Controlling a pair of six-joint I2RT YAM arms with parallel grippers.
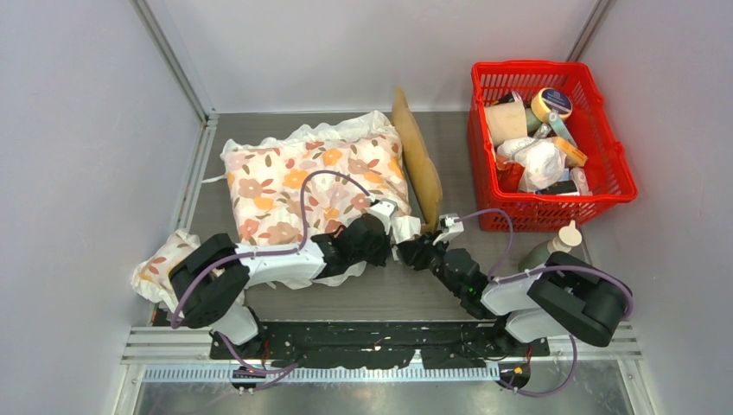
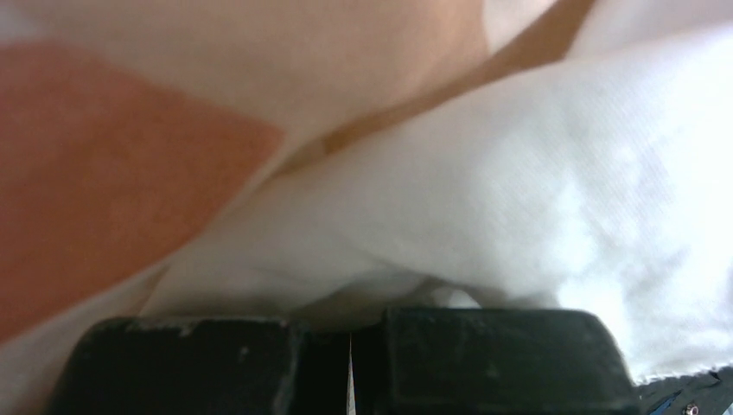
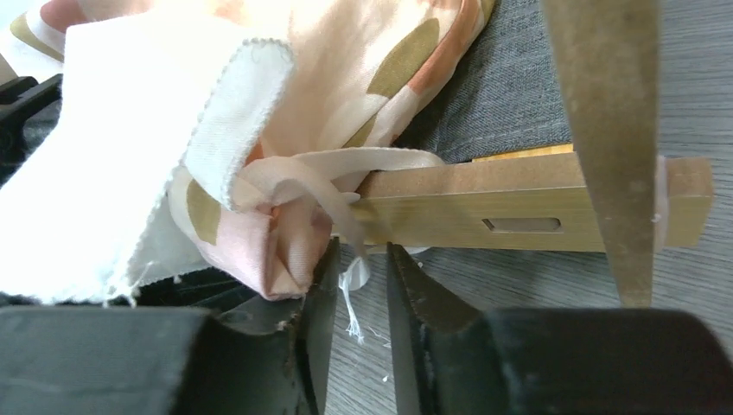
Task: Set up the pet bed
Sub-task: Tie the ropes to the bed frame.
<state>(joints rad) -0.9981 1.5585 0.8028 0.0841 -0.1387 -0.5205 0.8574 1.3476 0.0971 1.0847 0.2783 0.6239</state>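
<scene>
Top external view shows us the pet bed (image 1: 418,160) mid-table, mostly under the floral cushion (image 1: 311,177), with its headboard tilted up along the cushion's right side. In the right wrist view, the right gripper (image 3: 361,320) sits just below the bed's light wooden rail at its near right corner, jaws a narrow gap apart with a frayed white tie (image 3: 353,278) hanging between them, while the left gripper (image 2: 350,367) is pressed closed on the cushion's white frill. We find the labels in the red basket (image 1: 605,186), at the table's far right corner, too small to read.
</scene>
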